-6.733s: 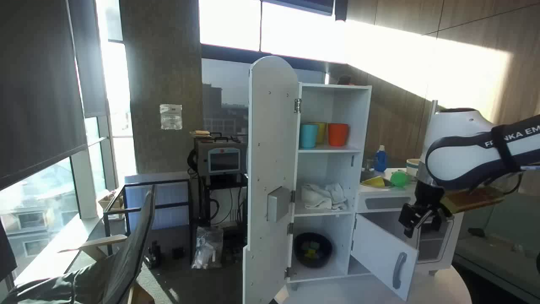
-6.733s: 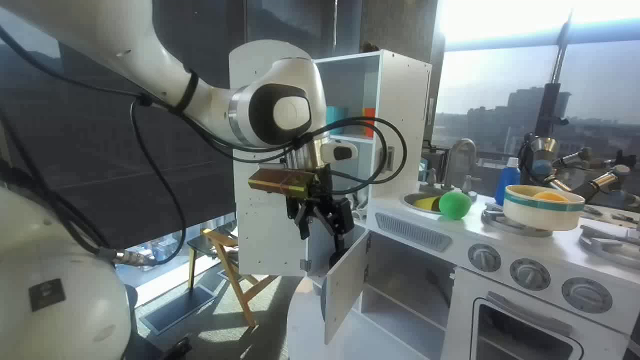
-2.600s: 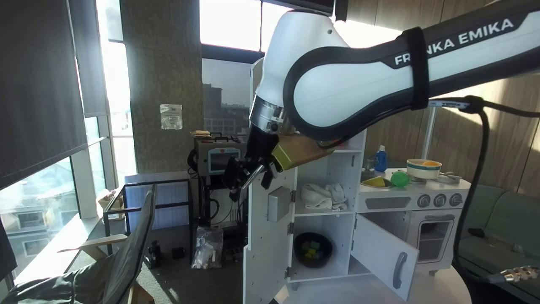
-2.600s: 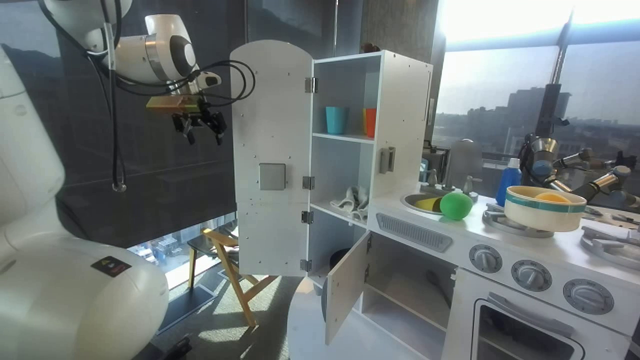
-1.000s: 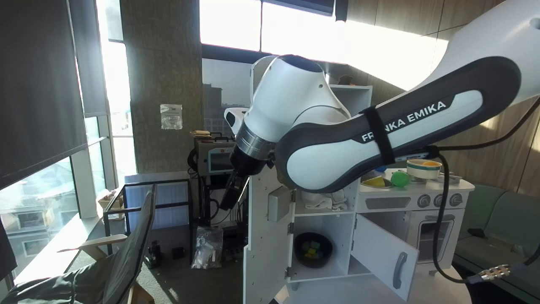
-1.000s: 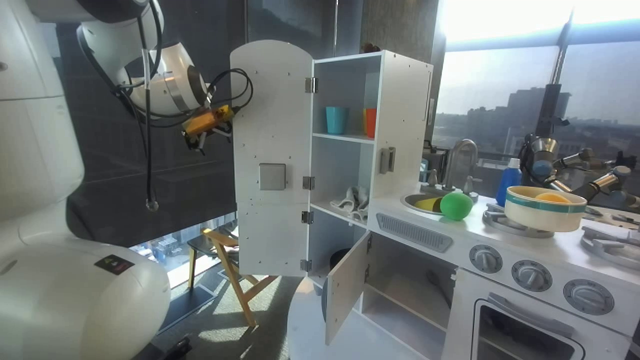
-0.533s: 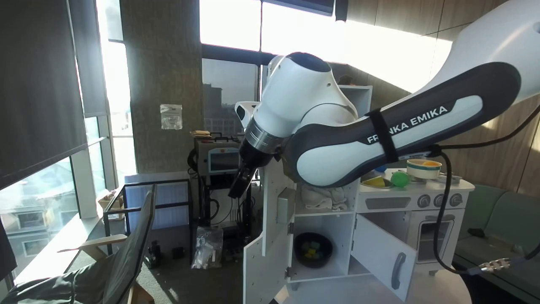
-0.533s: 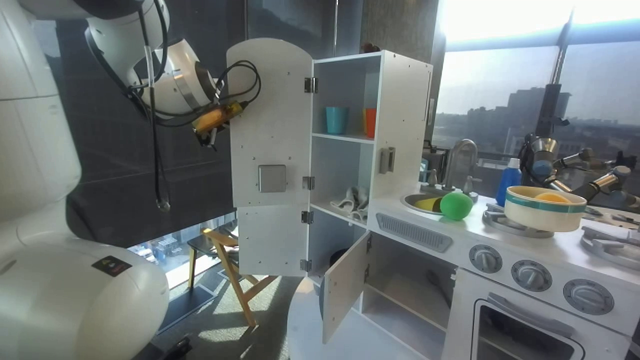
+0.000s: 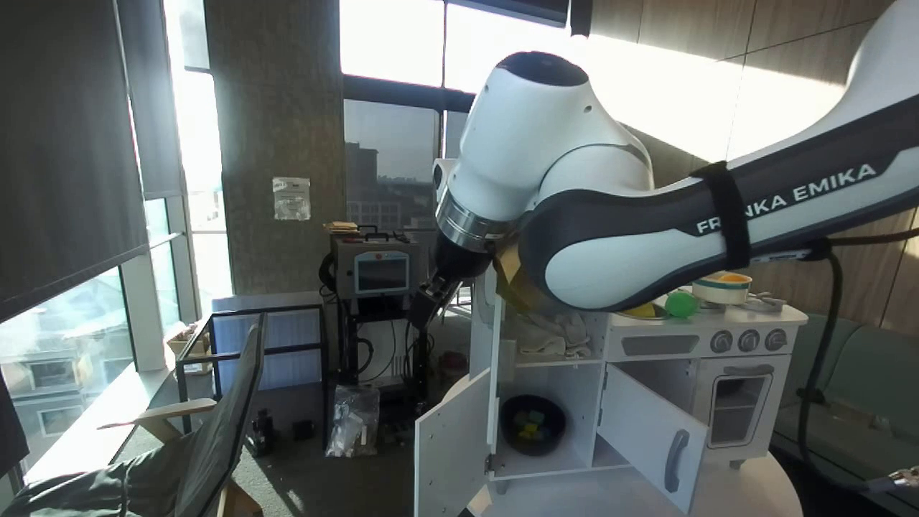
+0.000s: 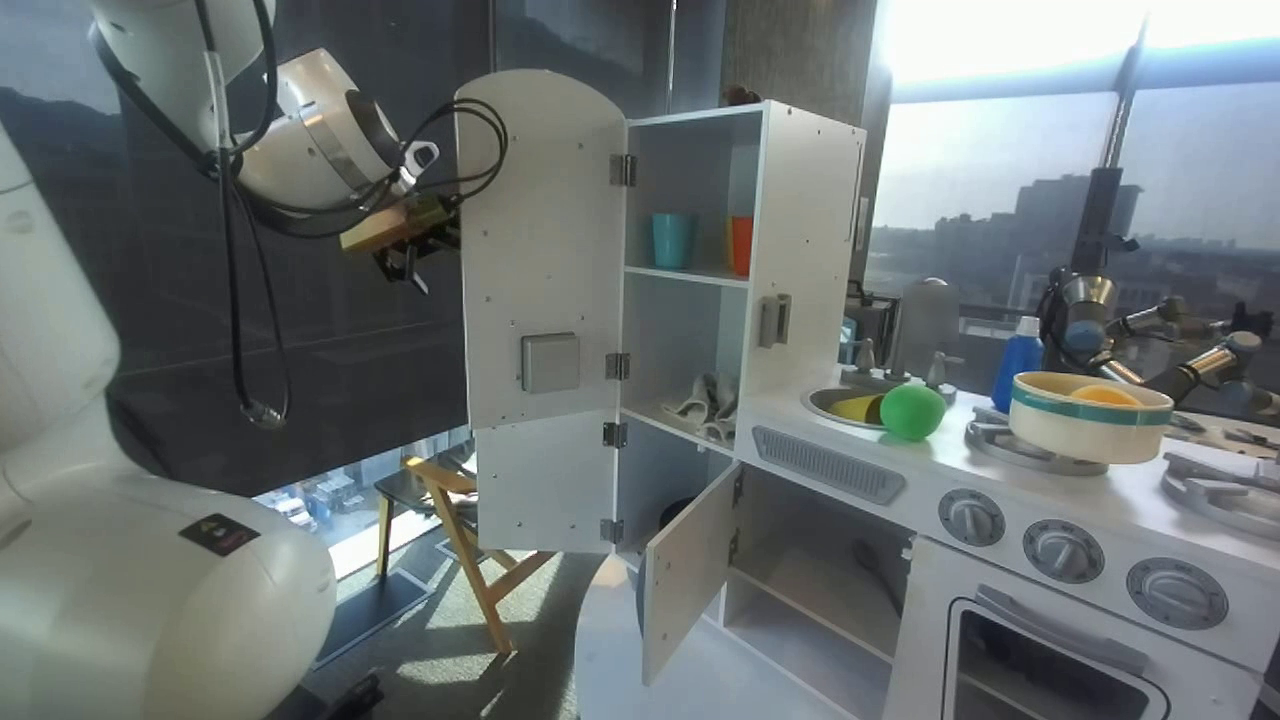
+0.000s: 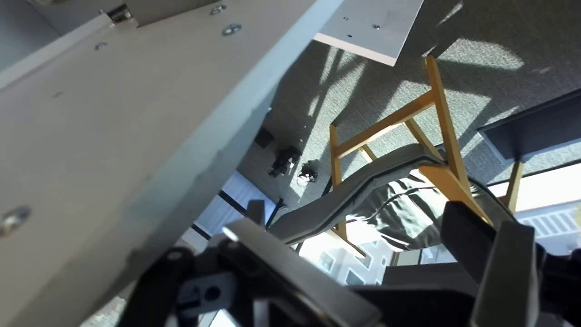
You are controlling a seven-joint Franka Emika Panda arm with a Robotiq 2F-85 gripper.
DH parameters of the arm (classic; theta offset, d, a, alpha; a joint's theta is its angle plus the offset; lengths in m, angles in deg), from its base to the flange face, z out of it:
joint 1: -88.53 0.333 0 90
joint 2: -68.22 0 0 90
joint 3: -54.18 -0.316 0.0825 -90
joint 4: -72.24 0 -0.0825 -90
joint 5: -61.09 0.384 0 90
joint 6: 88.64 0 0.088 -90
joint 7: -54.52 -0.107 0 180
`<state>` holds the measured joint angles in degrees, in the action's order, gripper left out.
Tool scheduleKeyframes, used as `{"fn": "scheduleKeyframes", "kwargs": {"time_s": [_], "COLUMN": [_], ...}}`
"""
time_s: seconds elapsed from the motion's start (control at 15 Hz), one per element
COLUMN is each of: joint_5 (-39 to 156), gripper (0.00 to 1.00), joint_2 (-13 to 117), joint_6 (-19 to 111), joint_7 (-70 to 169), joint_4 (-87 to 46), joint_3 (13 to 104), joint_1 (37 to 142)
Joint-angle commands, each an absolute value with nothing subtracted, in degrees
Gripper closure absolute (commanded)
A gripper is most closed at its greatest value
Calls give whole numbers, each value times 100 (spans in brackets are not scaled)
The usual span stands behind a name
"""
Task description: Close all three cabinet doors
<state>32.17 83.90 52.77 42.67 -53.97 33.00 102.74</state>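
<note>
Over sunlit floor (image 11: 479, 52) the tall door (image 10: 545, 250) has swung — inward (pincer (image 11: 358, 222) spread wide).

We face white glare from the windows (image 9: 395, 42) in both exterior views; in an exterior view the faucet (image 10: 930, 330) blurs. In the wrist view, sun and shadow stripe the floor (image 11: 390, 86).

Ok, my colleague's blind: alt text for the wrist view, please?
At the bottom, the open gripper hovers beside the tall white cabinet door, which fills most of the left. Beyond, a wooden-framed chair is on sun-streaked carpet, with part of a lower door at the top.
</note>
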Motion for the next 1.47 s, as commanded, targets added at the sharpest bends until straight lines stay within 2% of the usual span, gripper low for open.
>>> {"fn": "scheduleKeyframes", "kwargs": {"time_s": [0.0, 0.47, 0.87, 1.4], "joint_5": [3322, 3925, 3806, 2986], "gripper": [0, 0, 0, 0], "joint_2": [8939, 9564, 10309, 10532], "joint_6": [4616, 4115, 4120, 4942], "joint_7": [3486, 2823, 2050, 1783], "joint_4": [-5566, -5840, -6254, -6730], "joint_3": [3133, 3319, 3370, 3490], "joint_1": [10091, 9926, 9234, 8160]}}
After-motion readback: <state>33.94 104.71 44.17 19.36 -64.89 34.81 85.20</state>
